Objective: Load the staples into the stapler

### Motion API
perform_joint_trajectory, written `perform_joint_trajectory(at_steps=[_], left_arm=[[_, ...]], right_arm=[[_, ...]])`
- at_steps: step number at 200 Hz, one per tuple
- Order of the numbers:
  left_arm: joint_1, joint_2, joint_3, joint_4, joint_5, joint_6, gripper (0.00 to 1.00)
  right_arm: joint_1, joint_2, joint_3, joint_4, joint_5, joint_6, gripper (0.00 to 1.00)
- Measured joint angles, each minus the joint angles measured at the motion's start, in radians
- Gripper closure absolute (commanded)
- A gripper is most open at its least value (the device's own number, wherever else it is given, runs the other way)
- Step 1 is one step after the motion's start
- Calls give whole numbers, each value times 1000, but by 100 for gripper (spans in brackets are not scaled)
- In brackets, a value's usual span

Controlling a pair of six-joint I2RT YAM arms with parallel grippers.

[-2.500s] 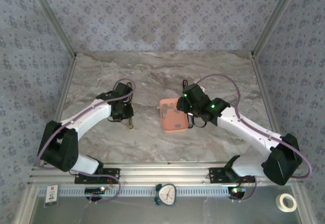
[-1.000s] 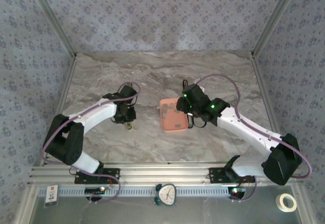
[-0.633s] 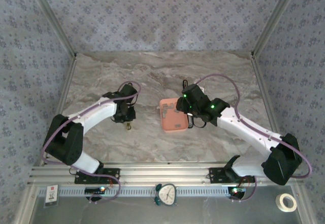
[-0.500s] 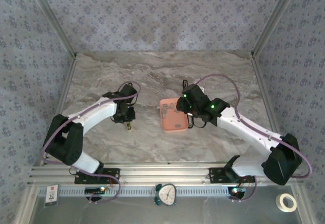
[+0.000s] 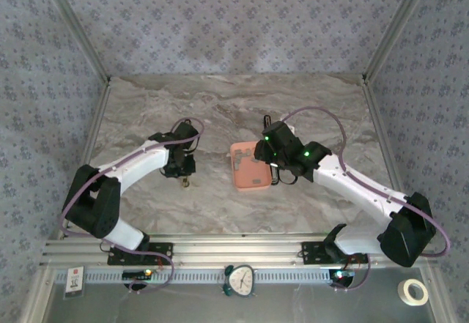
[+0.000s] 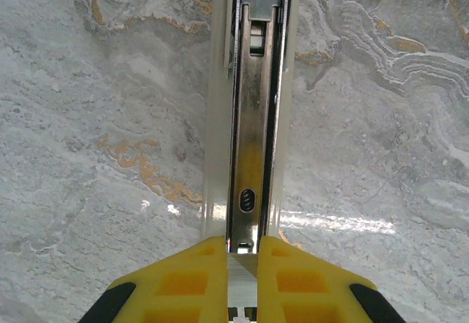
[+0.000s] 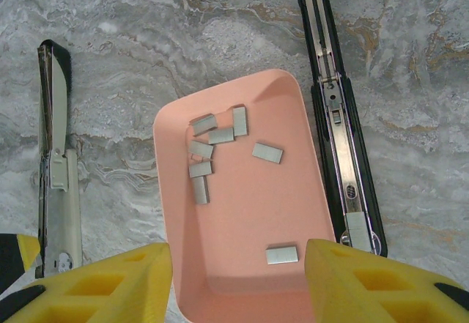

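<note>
Staples (image 7: 200, 169), small grey strips, lie loose in a shallow pink tray (image 7: 293, 213) on the marble desk (image 5: 234, 110). Going across the tray in the right wrist view, a loose cluster sits at its far left, one strip lies apart just to the right of that cluster, and one more lies alone toward the near end. All of them rest flat on the tray floor.

At the left, the left hand (image 6: 242, 253) holds a staple strip at the near end of a cream stapler (image 6: 253, 118). Its yellow fingers (image 6: 190, 279) press in from both sides. The stapler runs straight away from that hand along the desk, with its metal channel facing up. In the right wrist view it lies left of the tray, apart from it and roughly parallel to its long side. It is well apart from the staples in the tray.

The right hand (image 7: 238, 253) hangs at the near end of the tray with its jaws apart and nothing grasped between them. The lone near strip lies just ahead of it, between the lines of its two fingers. The cluster is farther off, ahead and to the left. The fingers do not touch the tray's walls.

Right of the tray, just beside its long edge, a black stapler (image 7: 333, 110) lies opened out flat with its metal rail showing.
</note>
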Motion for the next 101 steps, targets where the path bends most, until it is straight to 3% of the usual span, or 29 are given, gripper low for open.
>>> perform_joint_trajectory(at_steps=[101], left_arm=[[-1,18,0,3,0,15,84]], right_arm=[[2,-3,0,0,8,0,47]])
